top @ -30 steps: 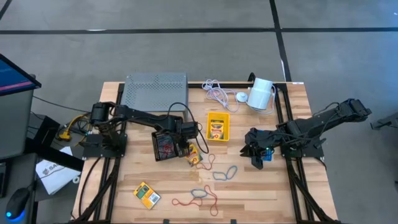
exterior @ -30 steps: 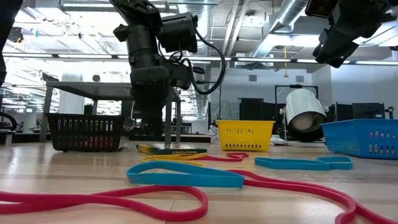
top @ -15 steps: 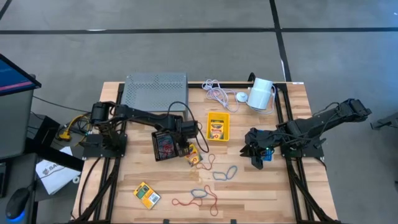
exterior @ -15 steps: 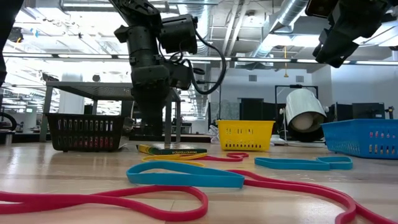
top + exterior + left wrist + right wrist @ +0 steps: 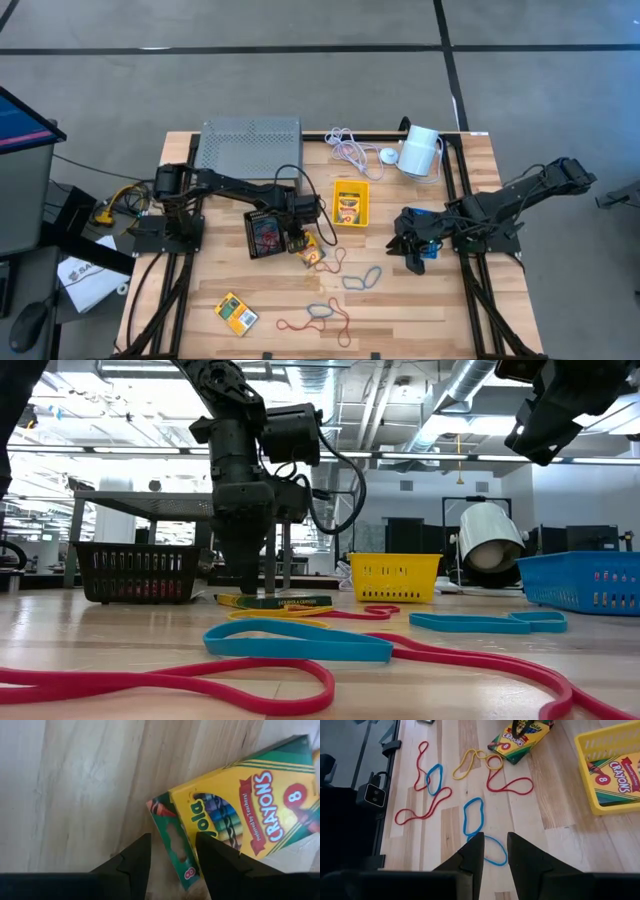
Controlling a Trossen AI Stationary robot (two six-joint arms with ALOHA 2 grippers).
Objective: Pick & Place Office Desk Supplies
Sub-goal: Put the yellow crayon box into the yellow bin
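A: Where is the crayon box (image 5: pixel 309 250) now?

B: Flat on the table (image 5: pixel 420 310), centre of the high view, just beside the black bin (image 5: pixel 264 232). Since a second ago the left gripper (image 5: pixel 172 851) has shifted slightly and dropped onto it.

A: So a pick is starting?

B: I'd judge so; its likely target is the yellow bin (image 5: pixel 350 204), which already holds another box.

A: Fingers?

B: Spread apart, straddling the box's end, not clamped yet. The right gripper (image 5: pixel 493 851) hangs above the blue rubber bands (image 5: pixel 474 816), fingers narrowly parted, holding nothing.
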